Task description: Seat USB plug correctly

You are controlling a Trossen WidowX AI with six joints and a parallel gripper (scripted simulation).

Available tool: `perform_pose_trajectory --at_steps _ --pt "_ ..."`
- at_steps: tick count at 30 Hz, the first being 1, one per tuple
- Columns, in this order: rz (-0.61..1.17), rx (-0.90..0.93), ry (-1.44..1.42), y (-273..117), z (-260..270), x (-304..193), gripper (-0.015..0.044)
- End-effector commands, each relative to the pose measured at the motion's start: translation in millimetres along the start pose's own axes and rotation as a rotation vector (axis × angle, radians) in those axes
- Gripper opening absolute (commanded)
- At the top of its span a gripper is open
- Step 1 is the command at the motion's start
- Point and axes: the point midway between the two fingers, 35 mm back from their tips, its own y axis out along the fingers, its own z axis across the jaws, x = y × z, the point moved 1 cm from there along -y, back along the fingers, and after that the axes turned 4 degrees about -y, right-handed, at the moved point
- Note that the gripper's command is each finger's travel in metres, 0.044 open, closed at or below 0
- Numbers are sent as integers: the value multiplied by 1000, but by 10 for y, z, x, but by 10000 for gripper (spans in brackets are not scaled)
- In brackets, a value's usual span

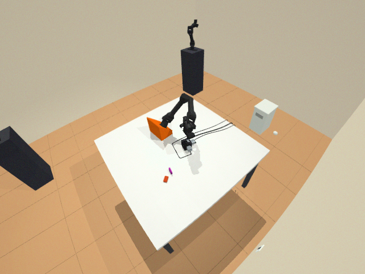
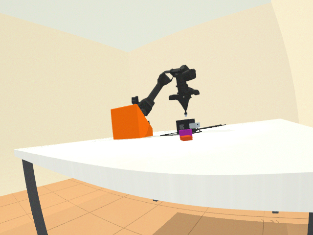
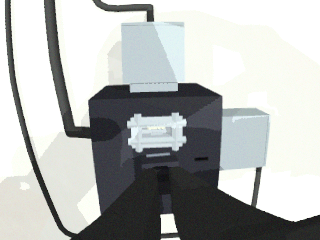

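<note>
The black power cube (image 1: 185,144) (image 2: 179,123) (image 3: 205,122) stands on the table, with its pale-framed socket (image 3: 134,134) facing up and showing no plug in it. My gripper (image 1: 189,137) (image 2: 185,111) (image 3: 162,179) points down, shut on the small dark USB plug (image 2: 185,113) (image 3: 163,174). The plug's pale metal end (image 2: 185,115) (image 3: 158,155) hangs above the cube with a visible gap. In the wrist view the metal end lies just below the socket, its long side roughly in line with the socket's. The fingers hide most of the plug's body; which way round it is cannot be told.
Pale adapter blocks (image 3: 152,52) (image 3: 246,140) stick out from two sides of the cube. Black cables (image 1: 210,130) (image 3: 56,75) run around and behind it. A purple piece (image 1: 170,170) (image 2: 185,132) and a red piece (image 1: 166,178) (image 2: 186,138) lie nearby. An orange wedge (image 1: 155,129) (image 2: 126,124) stands by the arm's base.
</note>
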Motion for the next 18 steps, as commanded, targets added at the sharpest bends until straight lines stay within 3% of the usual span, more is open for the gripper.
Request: perform_pose_trajectory --at_steps 1,18 --pt "-6 -1 8 10 -3 6 0" --pt "-21 -3 19 30 -6 16 0"
